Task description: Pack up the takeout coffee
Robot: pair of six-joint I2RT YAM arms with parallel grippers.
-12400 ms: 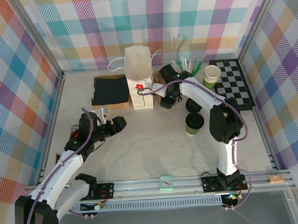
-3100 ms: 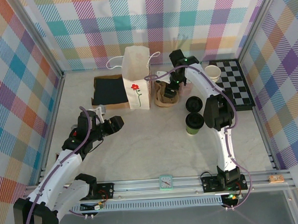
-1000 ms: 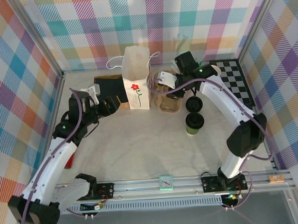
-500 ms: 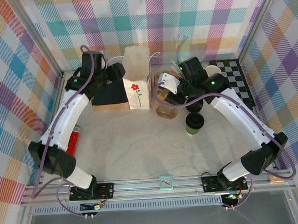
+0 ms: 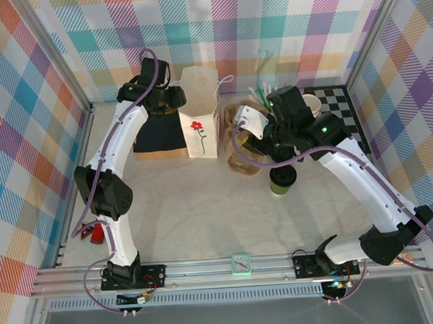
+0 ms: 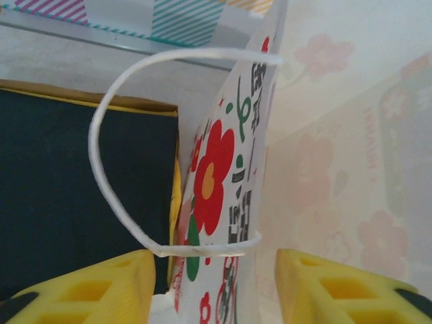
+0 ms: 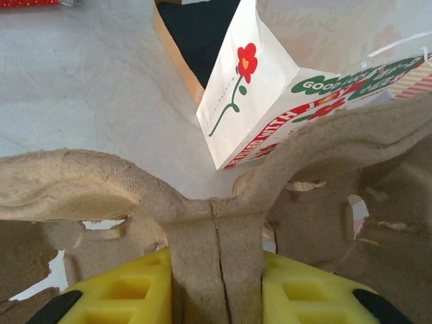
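Table (image 5: 204, 206) with a pale surface, seen from above, walled by bright checked cloth. At the back left, the left arm reaches to the top of a tall white paper bag (image 5: 202, 115) printed with a red flower, which stands upright. Just left of the bag lies a flat black tray (image 5: 159, 131) in a brown rim. In the left wrist view, the left pincer (image 6: 214, 273) stands apart, its yellow fingers (image 6: 101, 287) one on each side of the bag's upper edge, with the thin white handle loop arching above them and a gap on both sides. Just right of the bag is a brown pulp cup carrier (image 5: 238, 157). The right pincer (image 7: 216, 283) is clamped on the carrier's raised middle ridge; whether the carrier rests on the table cannot be told. Right of the carrier and nearer the arm bases, the takeout coffee (image 5: 283, 177), a small green cup with a round black lid, stands upright on the table, apart from the bag and partly under the right arm. A black-and-white checkerboard (image 5: 342, 115) lies at the back right.
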